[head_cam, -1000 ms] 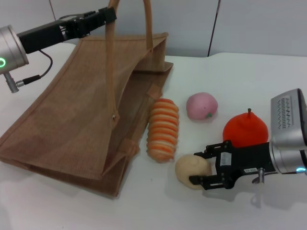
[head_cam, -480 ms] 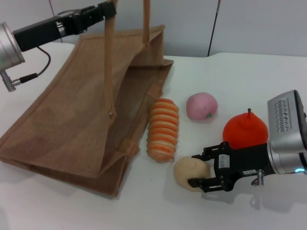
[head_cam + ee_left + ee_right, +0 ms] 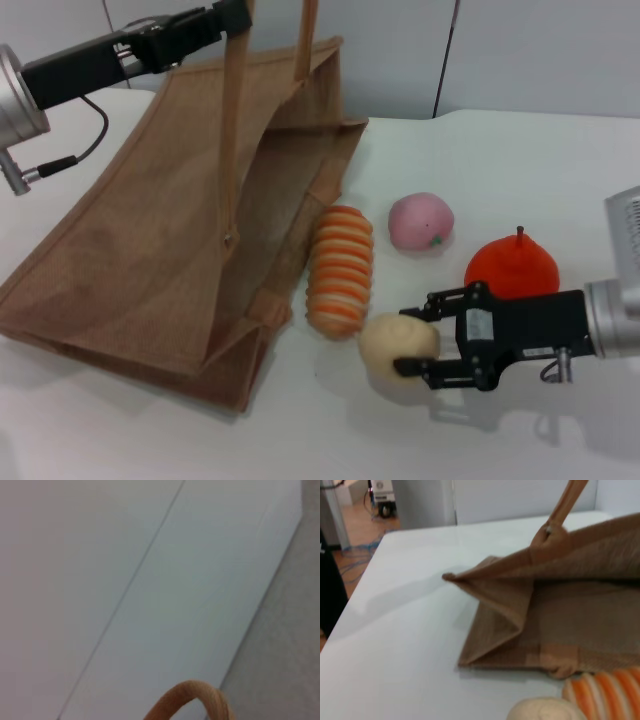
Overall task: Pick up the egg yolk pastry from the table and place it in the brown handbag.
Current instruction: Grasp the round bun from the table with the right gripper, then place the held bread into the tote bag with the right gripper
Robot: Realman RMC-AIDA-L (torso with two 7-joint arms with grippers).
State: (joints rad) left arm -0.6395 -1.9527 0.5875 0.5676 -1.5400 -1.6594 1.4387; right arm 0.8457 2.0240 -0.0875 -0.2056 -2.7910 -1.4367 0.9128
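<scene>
While the left claw is pinched on a handle up top, the brown handbag gapes open on the white desk, and I can't see anything inside it. Right claw is clamped on the egg yolk pastry, just beside the striped bread roll at the bag's mouth. A pink peach and an orange-red fruit sit nearby.
</scene>
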